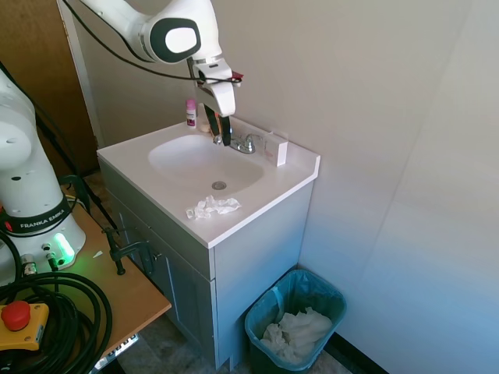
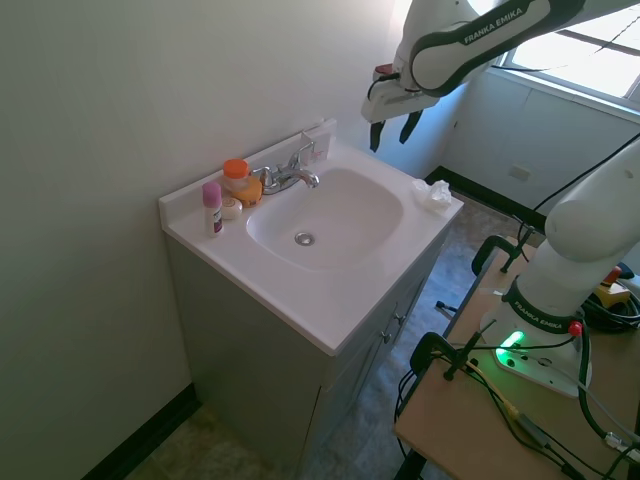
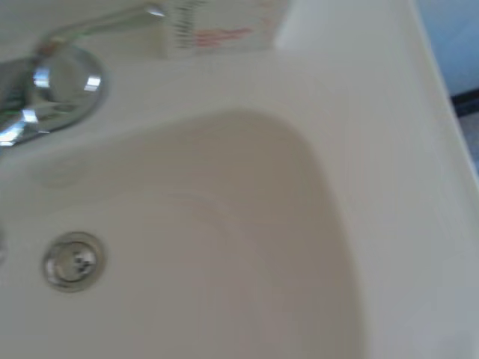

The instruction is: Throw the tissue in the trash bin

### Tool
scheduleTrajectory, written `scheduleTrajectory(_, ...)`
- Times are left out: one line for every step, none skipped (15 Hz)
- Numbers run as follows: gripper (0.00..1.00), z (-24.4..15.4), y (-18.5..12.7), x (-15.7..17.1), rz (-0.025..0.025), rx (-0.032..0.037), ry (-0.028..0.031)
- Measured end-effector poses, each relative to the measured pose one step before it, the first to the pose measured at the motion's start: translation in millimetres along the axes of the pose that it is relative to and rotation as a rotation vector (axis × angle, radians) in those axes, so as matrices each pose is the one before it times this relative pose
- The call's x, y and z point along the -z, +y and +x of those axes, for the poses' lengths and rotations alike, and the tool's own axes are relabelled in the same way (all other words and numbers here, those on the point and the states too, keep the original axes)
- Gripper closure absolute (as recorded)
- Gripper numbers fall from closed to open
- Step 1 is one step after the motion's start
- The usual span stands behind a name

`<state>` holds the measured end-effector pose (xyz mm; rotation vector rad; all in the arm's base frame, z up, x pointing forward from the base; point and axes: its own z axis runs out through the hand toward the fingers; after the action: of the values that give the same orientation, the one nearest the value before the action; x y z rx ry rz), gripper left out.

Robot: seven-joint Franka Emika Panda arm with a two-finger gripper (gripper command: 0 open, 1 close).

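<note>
This is a small bathroom: below the gripper (image 2: 391,133) a white vanity sink (image 1: 204,161) with a chrome faucet (image 1: 242,142) and toiletry bottles (image 2: 213,208) stands against plain walls, and a bag-lined trash bin (image 1: 295,320) sits on the floor far beneath it.

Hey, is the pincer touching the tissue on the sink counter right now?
Apart. In the second exterior view the pincer hangs in the air above the sink's back corner, while the tissue lies on the counter edge below it, with clear space between.

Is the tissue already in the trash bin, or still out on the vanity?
Out. The tissue lies on the countertop's front edge; the trash bin on the floor holds other crumpled paper.
</note>
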<state>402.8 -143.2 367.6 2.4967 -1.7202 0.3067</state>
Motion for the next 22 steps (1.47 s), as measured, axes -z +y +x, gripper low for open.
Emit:
scheduleTrajectory(0.00, 5.80, 17.87, -11.86, -0.02063, -0.01878, -0.00467)
scheduleTrajectory(0.00, 3.59, 15.93, -10.91, -0.01867, -0.01221, -0.00581)
scheduleTrajectory(0.00, 2.44, 15.21, -10.73, -0.01531, -0.00544, -0.00601)
scheduleTrajectory(0.00, 0.79, 12.81, -9.67, -0.01310, -0.00376, -0.00630)
scheduleTrajectory(0.00, -0.44, 10.64, -9.09, -0.00975, -0.00234, -0.00030)
scheduleTrajectory(0.00, 0.24, 6.91, -7.55, -0.00760, -0.00210, -0.00050)
scheduleTrajectory(0.00, 2.03, 2.20, -5.81, -0.00540, -0.00322, -0.00473)
scheduleTrajectory(0.00, 0.41, 0.63, -9.28, -0.00520, -0.00033, -0.01036)
scheduleTrajectory(0.00, -0.63, 0.33, -11.14, -0.00762, -0.00045, -0.01282)
scheduleTrajectory(0.00, -0.78, 0.24, -10.40, -0.00726, -0.00003, -0.01223)
scheduleTrajectory(1.00, -0.45, 0.36, -9.75, -0.00786, -0.00048, -0.01179)
scheduleTrajectory(1.00, 0.15, 0.62, -7.21, -0.00526, -0.00030, -0.00837)
scheduleTrajectory(1.00, 1.35, -0.03, -4.64, 0.00019, -0.00108, -0.00293)
scheduleTrajectory(1.00, 2.17, -0.01, -3.12, 0.00174, -0.00318, -0.00072)
scheduleTrajectory(1.00, 2.04, 0.50, -2.36, 0.00020, -0.00094, -0.00121)
scheduleTrajectory(1.00, 1.98, -0.59, -1.22, 0.00079, 0.00056, 0.00051)
scheduleTrajectory(1.00, 2.31, -0.51, -1.00, 0.00253, -0.00224, 0.00167)
scheduleTrajectory(1.00, 2.49, 0.02, -1.26, 0.00394, -0.00240, 0.00179)
scheduleTrajectory(1.00, 3.15, 0.38, -1.00, 0.00032, 0.00107, -0.00003)
scheduleTrajectory(1.00, 2.22, 0.84, -1.43, -0.00072, 0.00017, -0.00188)
scheduleTrajectory(1.00, 1.47, 0.03, -1.27, 0.00228, 0.00131, -0.00176)
scheduleTrajectory(1.00, 0.10, -1.15, -0.50, 0.00435, 0.00015, -0.00102)
